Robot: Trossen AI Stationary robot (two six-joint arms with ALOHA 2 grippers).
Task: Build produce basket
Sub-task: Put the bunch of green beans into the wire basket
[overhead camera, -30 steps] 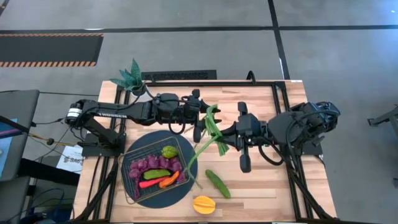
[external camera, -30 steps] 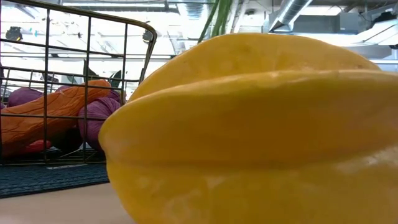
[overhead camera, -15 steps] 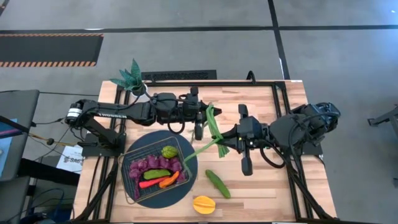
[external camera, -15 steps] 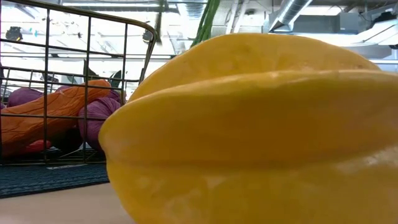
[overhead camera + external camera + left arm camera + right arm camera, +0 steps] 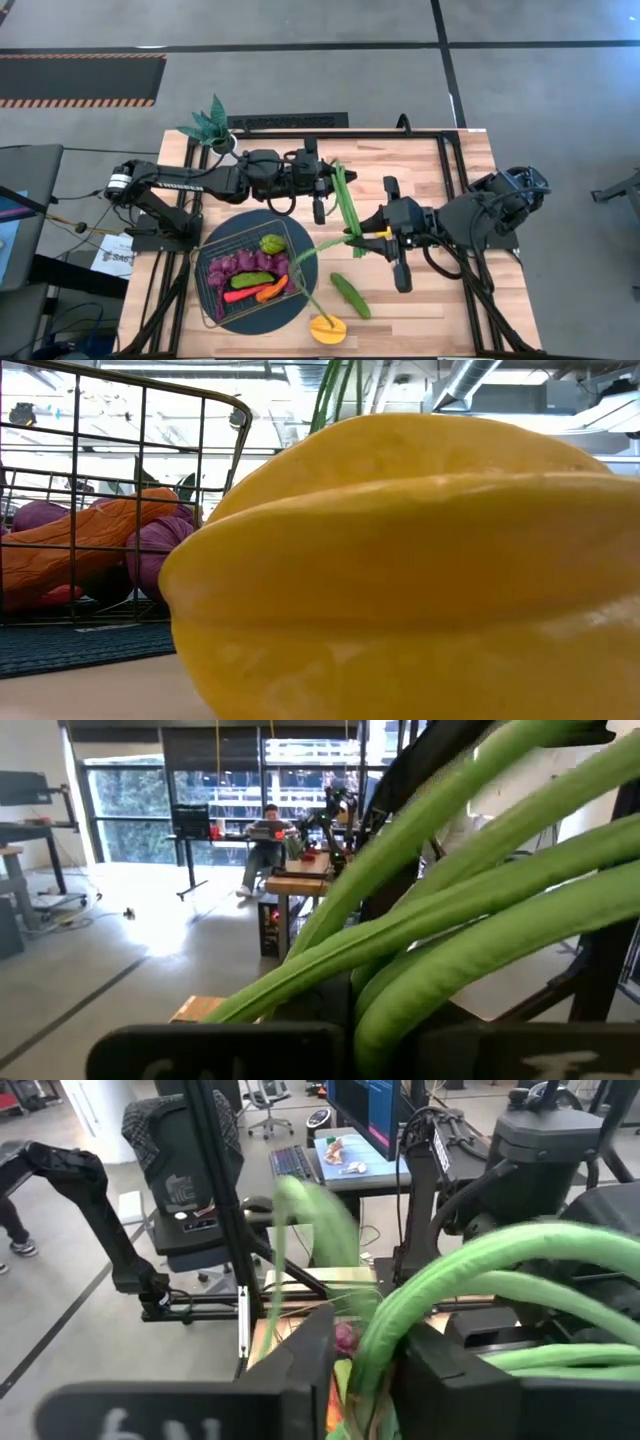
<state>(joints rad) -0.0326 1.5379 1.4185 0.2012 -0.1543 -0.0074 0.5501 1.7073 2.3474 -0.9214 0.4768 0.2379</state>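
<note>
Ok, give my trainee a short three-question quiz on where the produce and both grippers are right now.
1. True or false: the cucumber lies inside the basket.
2. Which gripper holds the long green beans? A) left gripper B) right gripper C) both
3. Fill in: the yellow-orange fruit lies on the ____.

Key: 1 false, it lies on the table. 2 C, as far as the views show. 3 table.

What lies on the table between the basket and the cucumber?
In the high view, only a trailing strand of the green beans crosses between the basket and the cucumber; otherwise the rim of the dark round mat, then bare table.
</note>
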